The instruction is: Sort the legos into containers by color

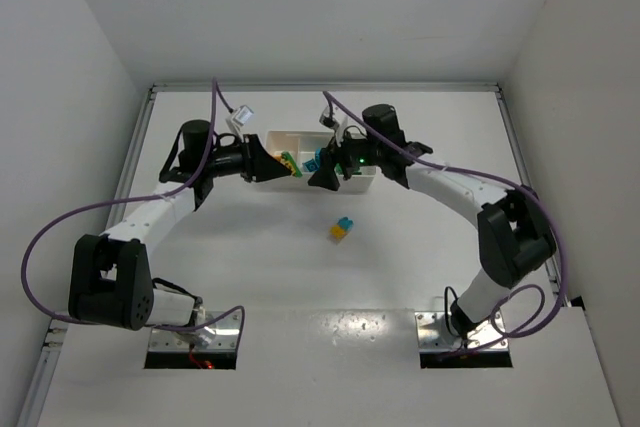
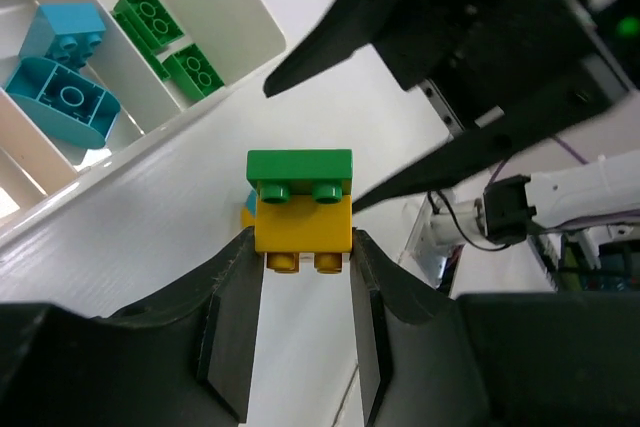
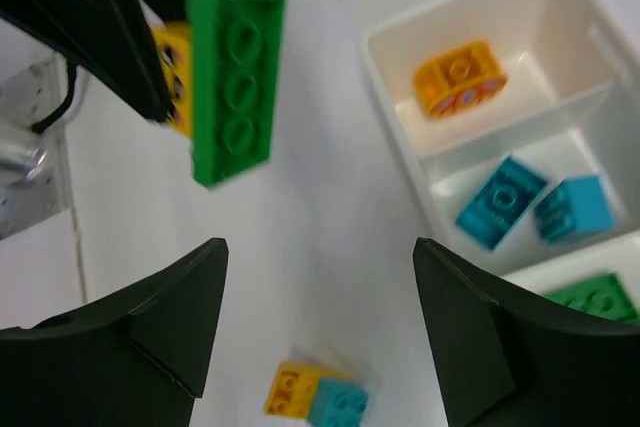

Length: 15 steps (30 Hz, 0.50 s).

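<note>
**Left gripper** point(image 2: 302, 257): closed on the sides of a yellow brick point(image 2: 303, 229), held off the counter point(image 1: 250, 267) just in front of the tray. A green brick point(image 2: 300, 169) is studded onto the yellow one and juts clear of the jaws. This probably leaves it free for the other arm to pull off.

**Right gripper** point(image 3: 318, 257): jaws wide apart with nothing between them. It faces the green brick from close by without touching it, and looks placed to take hold of it.

**Tray** point(image 3: 390, 112): near the counter's far edge, about mid-width.
- End compartment: one orange brick point(image 3: 460, 77).
- Middle compartment: two cyan bricks point(image 3: 500, 202).
- Third compartment: green bricks point(image 3: 600, 297).
- No compartment mixes colours.

**Yellow-and-cyan pair** point(image 1: 343, 229): lies on the counter between the tray and the near edge, the two bricks joined. It likely needs splitting before it can be sorted.
</note>
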Each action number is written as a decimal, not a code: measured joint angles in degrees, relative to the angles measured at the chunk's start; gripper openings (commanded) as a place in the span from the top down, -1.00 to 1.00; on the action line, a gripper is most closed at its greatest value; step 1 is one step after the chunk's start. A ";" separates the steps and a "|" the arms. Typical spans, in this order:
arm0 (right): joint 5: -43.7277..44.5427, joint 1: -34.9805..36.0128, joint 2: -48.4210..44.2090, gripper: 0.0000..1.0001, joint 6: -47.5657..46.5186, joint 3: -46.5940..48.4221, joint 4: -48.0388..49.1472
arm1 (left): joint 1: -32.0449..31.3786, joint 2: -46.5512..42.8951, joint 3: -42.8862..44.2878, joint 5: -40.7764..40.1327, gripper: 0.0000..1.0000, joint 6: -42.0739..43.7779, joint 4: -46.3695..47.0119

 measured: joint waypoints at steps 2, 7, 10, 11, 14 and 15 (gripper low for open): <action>4.24 2.14 -1.64 -0.47 0.68 -0.37 3.28 | 0.02 0.00 -0.31 -0.96 1.00 -2.64 1.05; 10.49 5.49 -2.73 -0.44 2.34 -1.81 9.68 | 0.02 0.00 -0.33 -2.62 1.00 -9.07 5.01; 13.07 6.16 -2.73 -0.38 2.69 -2.62 10.64 | 0.02 0.00 -0.44 -2.99 1.00 -12.66 8.02; 13.92 6.40 -2.73 -0.38 2.69 -2.71 10.88 | 0.02 0.00 -0.44 -3.04 1.00 -13.51 8.74; 16.39 6.58 -2.73 -0.32 2.62 -2.73 11.80 | 0.02 0.00 -0.44 -3.02 1.00 -15.15 10.08; 16.94 6.58 -2.73 -0.32 2.62 -2.73 12.22 | 0.02 0.00 -0.46 -3.02 1.00 -15.50 10.32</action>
